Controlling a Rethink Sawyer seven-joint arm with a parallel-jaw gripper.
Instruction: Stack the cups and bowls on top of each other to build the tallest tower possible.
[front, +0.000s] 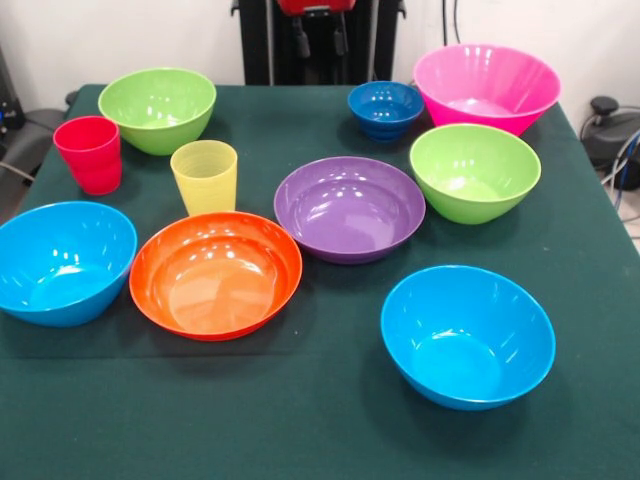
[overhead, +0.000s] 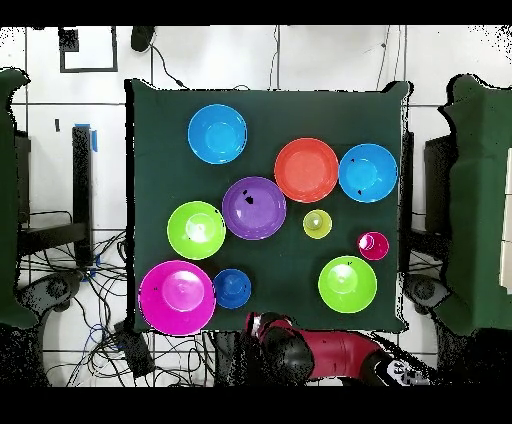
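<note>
Jaws open and empty, gripper (front: 318, 38) drawn back beyond the purple bowl (front: 349, 208), orange bowl (front: 216, 273) beside it, yellow cup (front: 205, 176) near, nothing stacked.

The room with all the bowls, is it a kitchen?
Probably not; it looks like a robot lab. A red robot arm stands at a green-clothed table, and loose cables trail over the tiled floor.

Red arm casing (overhead: 335, 355) with rounded black joint sections, black pedestal column (front: 320, 40), red housing above dark hanging parts
</note>
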